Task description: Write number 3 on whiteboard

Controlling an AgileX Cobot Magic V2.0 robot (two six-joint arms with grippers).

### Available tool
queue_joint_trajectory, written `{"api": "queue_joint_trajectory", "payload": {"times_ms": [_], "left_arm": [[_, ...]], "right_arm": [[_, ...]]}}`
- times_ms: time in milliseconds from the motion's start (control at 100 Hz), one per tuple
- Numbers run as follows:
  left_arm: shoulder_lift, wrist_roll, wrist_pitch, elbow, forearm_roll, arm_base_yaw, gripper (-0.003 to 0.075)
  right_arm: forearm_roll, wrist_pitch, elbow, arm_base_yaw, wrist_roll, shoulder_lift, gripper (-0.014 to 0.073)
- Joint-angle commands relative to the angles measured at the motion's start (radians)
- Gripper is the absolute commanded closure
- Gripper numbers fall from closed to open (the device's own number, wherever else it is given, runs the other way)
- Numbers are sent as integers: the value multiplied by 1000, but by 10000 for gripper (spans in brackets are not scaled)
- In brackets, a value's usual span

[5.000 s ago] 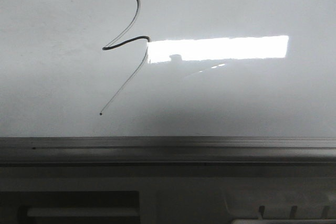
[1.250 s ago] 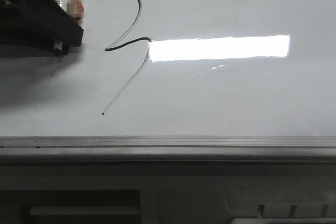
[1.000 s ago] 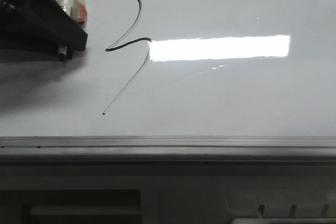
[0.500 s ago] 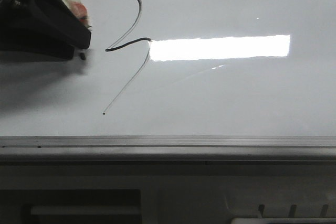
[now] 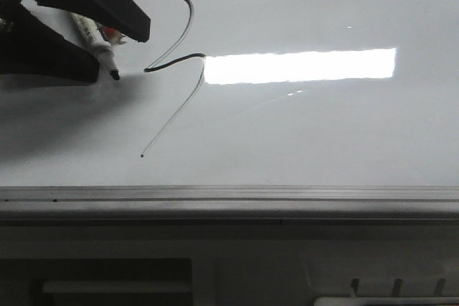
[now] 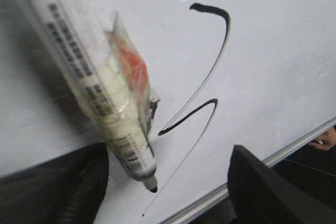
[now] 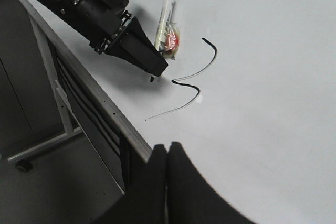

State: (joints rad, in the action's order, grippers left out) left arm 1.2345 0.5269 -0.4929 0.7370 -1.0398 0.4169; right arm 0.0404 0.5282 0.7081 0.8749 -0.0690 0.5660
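The left gripper [image 5: 107, 30] has its black wedge jaws spread, a white labelled marker [image 5: 95, 41] lying loosely between them, black tip on the glossy pale whiteboard [image 5: 323, 134]. Just beside the tip starts the thin angular number 3 [image 5: 176, 55]. The right gripper [image 7: 167, 166] shows jaws pressed together, empty, well apart.

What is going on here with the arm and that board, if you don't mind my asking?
The left pincer is spread open around a white marker that lies on the whiteboard, tip pointing toward the number 3. That figure is already drawn: curved top, middle kink and a faint tail ending in a dot. The right pincer is shut and hangs off to the side, holding nothing.
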Motion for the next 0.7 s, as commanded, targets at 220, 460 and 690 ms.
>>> {"api": "queue_joint_trajectory", "payload": {"times_ms": [220,460,690], "left_arm": [[-158,-3,352,1,200,-26,187],[-492,-3,252,-50,310,-26,312],[-842,-3,226,-243,347,-26,673]], "right_arm": [[-3,-76,23,-1,2,0,656],[-3,-115,-79,-1,2,-104,655],[41,-227,-291,-1,2,-296,655]]}}
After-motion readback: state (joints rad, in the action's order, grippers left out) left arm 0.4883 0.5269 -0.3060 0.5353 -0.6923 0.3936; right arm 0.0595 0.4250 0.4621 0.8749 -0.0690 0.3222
